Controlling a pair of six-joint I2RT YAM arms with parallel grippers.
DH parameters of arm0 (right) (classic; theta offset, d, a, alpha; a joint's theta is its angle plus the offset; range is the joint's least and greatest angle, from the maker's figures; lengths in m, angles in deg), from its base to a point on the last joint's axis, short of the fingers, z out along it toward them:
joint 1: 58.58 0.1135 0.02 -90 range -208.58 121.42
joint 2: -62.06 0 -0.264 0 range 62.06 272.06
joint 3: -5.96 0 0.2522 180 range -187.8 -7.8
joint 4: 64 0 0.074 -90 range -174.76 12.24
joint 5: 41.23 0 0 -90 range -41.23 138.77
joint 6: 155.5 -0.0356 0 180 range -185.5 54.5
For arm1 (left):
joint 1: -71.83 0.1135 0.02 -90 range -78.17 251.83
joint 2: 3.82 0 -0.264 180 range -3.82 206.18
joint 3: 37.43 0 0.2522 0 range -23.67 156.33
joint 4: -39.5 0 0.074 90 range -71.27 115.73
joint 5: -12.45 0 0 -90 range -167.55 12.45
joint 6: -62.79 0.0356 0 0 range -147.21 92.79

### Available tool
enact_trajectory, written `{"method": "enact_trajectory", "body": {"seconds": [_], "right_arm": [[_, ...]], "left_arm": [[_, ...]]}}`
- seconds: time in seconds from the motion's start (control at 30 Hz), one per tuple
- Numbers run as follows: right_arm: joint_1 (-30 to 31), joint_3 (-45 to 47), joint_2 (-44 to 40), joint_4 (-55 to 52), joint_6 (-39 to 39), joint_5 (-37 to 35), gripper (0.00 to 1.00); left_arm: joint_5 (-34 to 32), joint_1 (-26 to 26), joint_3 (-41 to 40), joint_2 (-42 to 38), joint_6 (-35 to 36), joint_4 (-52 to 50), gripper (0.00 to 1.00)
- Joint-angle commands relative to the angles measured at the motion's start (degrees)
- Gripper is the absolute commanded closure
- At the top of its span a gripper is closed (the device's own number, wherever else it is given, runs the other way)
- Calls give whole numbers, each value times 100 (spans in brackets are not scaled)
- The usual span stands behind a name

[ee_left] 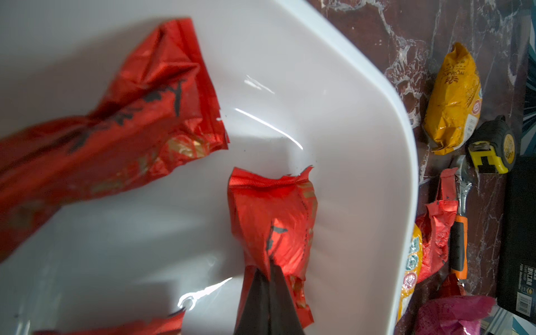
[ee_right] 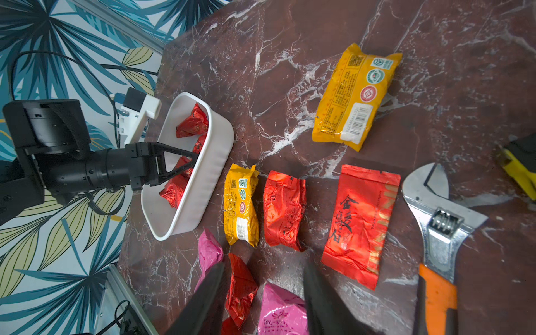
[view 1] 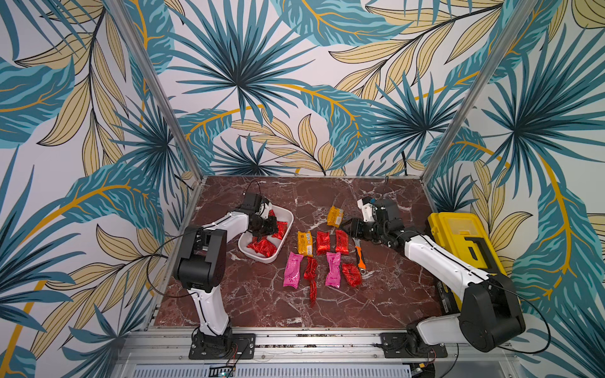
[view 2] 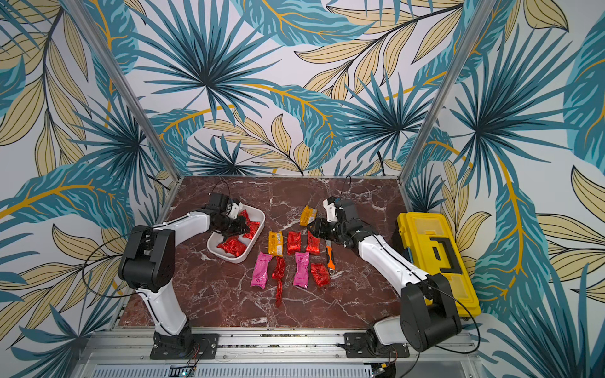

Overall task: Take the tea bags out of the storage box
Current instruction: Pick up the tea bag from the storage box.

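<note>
**Grip on red tea bag (ee_left: 272, 220) inside storage box (ee_left: 348, 130)**

In both top views the storage box stands left of the table's (view 1: 393, 294) middle. The left gripper (view 1: 273, 227) reaches down into it among loose red tea bags (view 1: 262, 247). Nine more lie on the table right of the box: seven in two rows, one red bag below them, and one orange bag (view 1: 335, 216) apart, nearer the far edge. The right gripper (view 1: 342, 225) hovers just beside that orange bag. An orange-handled wrench (view 1: 360, 258) lies below its arm, and a yellow toolbox (view 1: 465, 242) sits at the right edge.

From the left wrist, the dark fingers (ee_left: 278, 290) are pressed together on the crinkled end of the red tea bag, inside the box walls. Whether it is clear of the floor cannot be told. A tape measure (ee_left: 493, 145) lies beyond the rim.

From the right wrist, the right gripper's jaws stand apart with nothing between them, above the rows of bags.
</note>
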Motion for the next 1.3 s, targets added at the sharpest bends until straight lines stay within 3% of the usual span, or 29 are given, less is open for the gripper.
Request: {"method": "enact_trajectory", "body": {"seconds": [0.0, 0.3, 0.47, 0.63, 0.8, 1.17, 1.27], "right_arm": [[9, 155, -254, -56, -83, -18, 52], [17, 346, -553, 58, -391, 94, 52], [83, 532, -633, 379, -952, 200, 53], [215, 693, -807, 523, -1279, 7, 53], [246, 864, -1043, 512, -1415, -199, 53], [245, 908, -1161, 453, -1388, -240, 53], [246, 909, -1152, 452, -1362, -240, 53]], "left_arm": [[-202, 54, 58, -461, 85, -126, 100], [-1037, -147, -197, -1709, -62, -452, 100], [-1194, -818, -118, -1916, -623, -34, 100], [-1196, -1441, 239, -1385, -1324, 594, 100], [-1405, -1874, 941, -447, -1596, 744, 100], [-1673, -2082, 2261, 1165, -1540, 438, 100], [-1589, -2092, 2289, 1359, -1592, 548, 92]]}}
